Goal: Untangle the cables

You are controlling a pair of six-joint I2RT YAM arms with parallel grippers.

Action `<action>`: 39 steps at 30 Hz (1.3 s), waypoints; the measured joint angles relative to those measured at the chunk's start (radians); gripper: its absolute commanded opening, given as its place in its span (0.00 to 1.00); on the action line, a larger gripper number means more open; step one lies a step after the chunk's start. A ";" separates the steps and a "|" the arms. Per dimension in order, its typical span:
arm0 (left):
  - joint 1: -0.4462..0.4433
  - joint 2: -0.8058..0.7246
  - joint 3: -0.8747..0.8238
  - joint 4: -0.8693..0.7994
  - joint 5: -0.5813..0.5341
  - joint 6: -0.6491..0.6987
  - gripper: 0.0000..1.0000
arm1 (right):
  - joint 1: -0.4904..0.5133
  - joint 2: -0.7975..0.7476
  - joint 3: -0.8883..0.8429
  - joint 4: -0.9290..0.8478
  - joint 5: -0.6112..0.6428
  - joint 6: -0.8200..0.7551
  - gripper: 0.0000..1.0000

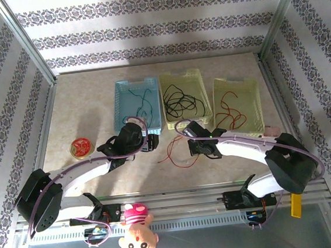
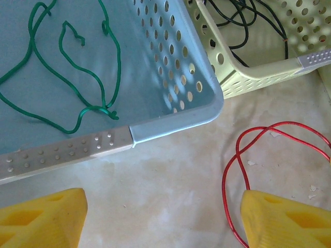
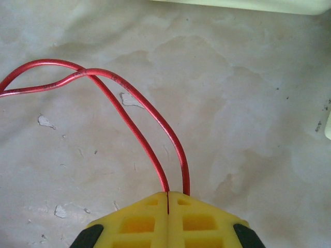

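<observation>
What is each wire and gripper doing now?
Thin red wire on table: pinched by right gripper.
Thin dark green wire: loose in blue plastic basket.
Thin black wire: heaped in pale yellow basket.
Left gripper: fingers open, empty.
Right gripper: fingers shut.

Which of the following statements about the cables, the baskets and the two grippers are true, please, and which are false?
1. The right gripper is shut on the red cable that lies on the table. True.
2. The green cable lies inside the blue basket. True.
3. The black cable lies loose on the table. False: it is inside the middle basket.
4. The left gripper holds the green cable. False: its jaws stand open over the table beside the blue basket, with nothing between them.
</observation>
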 measured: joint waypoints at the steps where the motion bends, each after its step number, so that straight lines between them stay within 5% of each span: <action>1: 0.000 0.000 0.000 0.001 0.000 0.000 0.78 | 0.000 -0.007 -0.004 0.001 0.000 0.000 0.00; 13: 0.000 0.005 0.000 0.070 0.151 0.009 0.78 | -0.015 -0.256 -0.030 0.034 -0.017 -0.057 0.00; 25: 0.000 0.037 0.000 0.111 0.240 0.022 0.78 | -0.199 -0.446 0.054 0.020 -0.074 -0.081 0.05; 27: 0.000 0.047 0.000 0.111 0.241 0.023 0.78 | -0.225 -0.457 0.063 0.018 -0.083 -0.080 0.10; 32: 0.000 0.061 0.001 0.111 0.243 0.023 0.78 | -0.211 -0.393 0.027 0.007 -0.130 -0.058 0.43; 39: -0.001 0.064 0.001 0.111 0.242 0.024 0.78 | -0.151 -0.159 -0.060 -0.035 -0.176 -0.003 0.47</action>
